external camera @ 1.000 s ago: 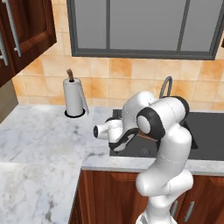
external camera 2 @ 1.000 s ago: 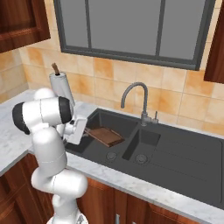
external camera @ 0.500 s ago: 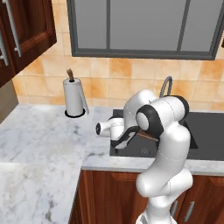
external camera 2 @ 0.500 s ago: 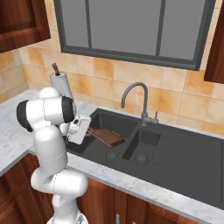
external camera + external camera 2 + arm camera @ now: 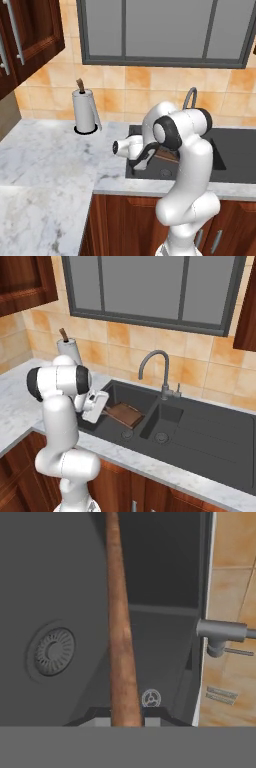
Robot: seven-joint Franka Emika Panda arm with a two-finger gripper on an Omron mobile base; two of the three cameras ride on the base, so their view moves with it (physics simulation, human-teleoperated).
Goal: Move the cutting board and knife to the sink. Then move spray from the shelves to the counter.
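You're looking at a corner kitchen: the counter (image 5: 45,165) is white-grey marble on reddish-brown cabinets, wrapping from your 9 o'clock round to the sink (image 5: 200,428), a dark grey two-bowl basin set under a grey-framed window (image 5: 150,286). Orange-tan tiles (image 5: 210,363) line the wall behind it, and dark wooden wall cabinets (image 5: 25,40) hang at 10 o'clock in the left base view. A paper towel roll (image 5: 84,111) stands upright on the marble against the tiles, to the left of the basin. The gooseneck faucet (image 5: 155,368) rises at the sink's back rim, between the two bowls.

The cutting board (image 5: 122,413) is in the left bowl, tilted, its near end raised toward the gripper (image 5: 95,406). In the hand view you see the board (image 5: 120,637) edge-on, running from 6 o'clock up to 12, with a round drain (image 5: 50,652) at 9 o'clock below it. The jaws are closed on that board's near end. I can't make out the knife in these pictures.
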